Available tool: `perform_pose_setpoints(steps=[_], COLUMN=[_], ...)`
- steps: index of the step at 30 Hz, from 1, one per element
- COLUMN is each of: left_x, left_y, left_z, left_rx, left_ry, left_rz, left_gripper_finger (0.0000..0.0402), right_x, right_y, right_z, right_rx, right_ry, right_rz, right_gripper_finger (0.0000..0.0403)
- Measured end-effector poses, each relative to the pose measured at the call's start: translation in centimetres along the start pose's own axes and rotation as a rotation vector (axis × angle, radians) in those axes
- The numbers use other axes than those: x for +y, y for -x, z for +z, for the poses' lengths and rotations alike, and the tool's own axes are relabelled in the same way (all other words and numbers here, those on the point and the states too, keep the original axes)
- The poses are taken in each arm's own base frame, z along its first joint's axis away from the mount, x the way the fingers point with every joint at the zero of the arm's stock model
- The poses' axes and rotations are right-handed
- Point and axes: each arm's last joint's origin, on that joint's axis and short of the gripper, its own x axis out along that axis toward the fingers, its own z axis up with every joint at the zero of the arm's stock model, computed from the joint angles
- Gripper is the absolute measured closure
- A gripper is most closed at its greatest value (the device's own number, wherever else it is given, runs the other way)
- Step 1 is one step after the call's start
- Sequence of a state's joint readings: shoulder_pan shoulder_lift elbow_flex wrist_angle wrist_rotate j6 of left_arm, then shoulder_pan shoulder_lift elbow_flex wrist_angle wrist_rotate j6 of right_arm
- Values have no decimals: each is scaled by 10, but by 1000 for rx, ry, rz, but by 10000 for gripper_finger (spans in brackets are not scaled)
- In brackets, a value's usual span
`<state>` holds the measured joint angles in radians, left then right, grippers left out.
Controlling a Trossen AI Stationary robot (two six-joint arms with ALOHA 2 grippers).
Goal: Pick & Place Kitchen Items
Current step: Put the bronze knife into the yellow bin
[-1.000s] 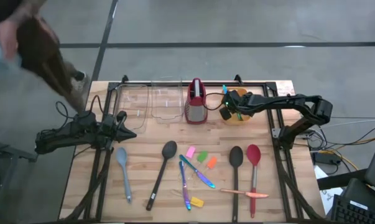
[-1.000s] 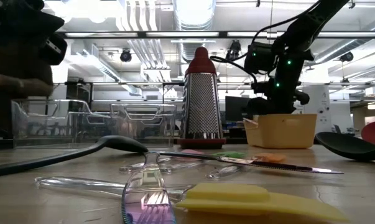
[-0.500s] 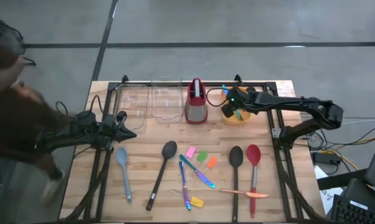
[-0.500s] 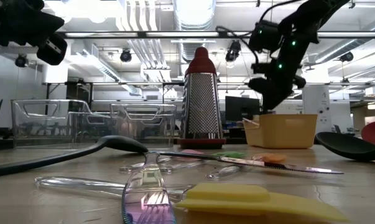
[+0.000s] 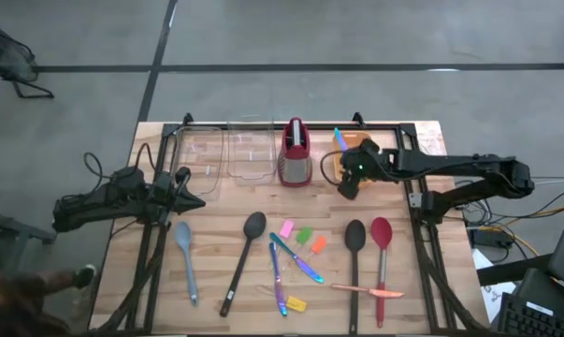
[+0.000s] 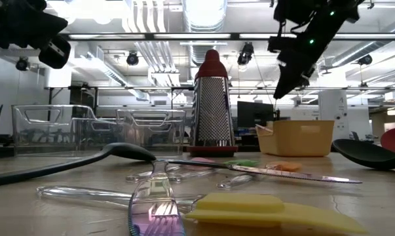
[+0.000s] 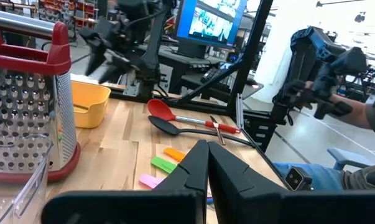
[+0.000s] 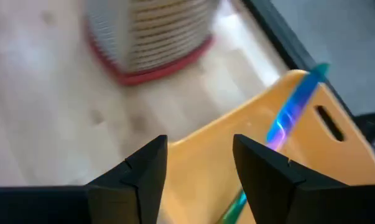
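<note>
My right claw [image 5: 349, 180] hangs open, holding nothing, over the orange bin [image 8: 249, 149] at the far right where the blue cutlery [image 8: 293, 109] now leans, so next I should pick another item.

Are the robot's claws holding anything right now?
No. The right gripper hangs open and empty above the orange plastic bin, where a thin blue utensil leans. The left gripper is shut on nothing.

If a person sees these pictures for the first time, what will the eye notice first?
The red-topped metal grater stands upright at the table's back edge, the orange plastic bin beside it. The right gripper hangs open above that bin, where an iridescent blue utensil leans. Long-handled spoons and small coloured spatulas lie in front.
</note>
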<state>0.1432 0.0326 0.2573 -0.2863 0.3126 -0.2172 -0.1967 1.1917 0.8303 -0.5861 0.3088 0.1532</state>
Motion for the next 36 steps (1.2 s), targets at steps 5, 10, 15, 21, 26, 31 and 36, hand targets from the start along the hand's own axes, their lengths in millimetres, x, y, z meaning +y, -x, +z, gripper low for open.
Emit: perform_pose_setpoints(steps=[5, 10, 15, 21, 26, 31, 36], left_x=[0, 0, 0, 0, 0, 0, 0], left_y=[0, 0, 0, 0, 0, 0, 0], left_z=[0, 0, 0, 0, 0, 0, 0], left_rx=[0, 0, 0, 0, 0, 0, 1], left_ry=[0, 0, 0, 0, 0, 0, 0], left_rz=[0, 0, 0, 0, 0, 0, 0], left_gripper_finger=[390, 390, 390, 390, 390, 390, 390], right_x=[25, 53, 74, 101, 116, 137, 156], right_y=[10, 20, 36, 58, 71, 85, 96], right_z=[-8, -16, -25, -40, -53, -68, -82], right_rx=[24, 23, 24, 46, 80, 106, 147], right_ry=[91, 180, 207, 229, 180, 160, 115], right_rz=[137, 225, 355, 485, 542, 625, 708], right_gripper_finger=[205, 207, 221, 233, 238, 245, 255])
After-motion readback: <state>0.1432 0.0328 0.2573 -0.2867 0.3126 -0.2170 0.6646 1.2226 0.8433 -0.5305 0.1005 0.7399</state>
